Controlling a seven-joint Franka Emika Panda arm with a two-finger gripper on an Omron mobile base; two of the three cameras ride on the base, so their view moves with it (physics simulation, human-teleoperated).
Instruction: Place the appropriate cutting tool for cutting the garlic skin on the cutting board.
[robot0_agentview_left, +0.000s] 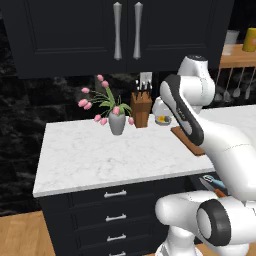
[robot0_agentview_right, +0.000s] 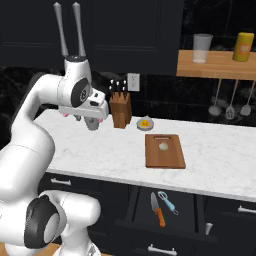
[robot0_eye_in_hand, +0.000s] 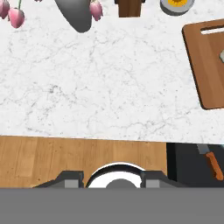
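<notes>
The small knife (robot0_agentview_right: 158, 209), with a narrow grey blade and a reddish-orange handle, lies in an open drawer (robot0_agentview_right: 150, 197) below the counter; the hand view catches it (robot0_eye_in_hand: 212, 162) at the lower right. The reddish-brown cutting board (robot0_agentview_right: 172, 155) lies on the marble counter with the pale garlic (robot0_agentview_right: 163, 146) on its far half. In the hand view the board (robot0_eye_in_hand: 203, 70) is at the right edge. My gripper (robot0_agentview_right: 93, 125) hovers over the counter, well left of the board and above the drawer's level. Its fingertips (robot0_eye_in_hand: 70, 179) stand wide apart with nothing between them.
A teal-handled utensil (robot0_agentview_right: 169, 202) lies beside the knife in the drawer. A brown knife block (robot0_agentview_right: 121, 110), a grey dish with an orange piece (robot0_agentview_right: 145, 123) and a vase of pink tulips (robot0_agentview_left: 116, 121) stand along the back of the counter. A shelf (robot0_agentview_right: 217, 65) hangs at right.
</notes>
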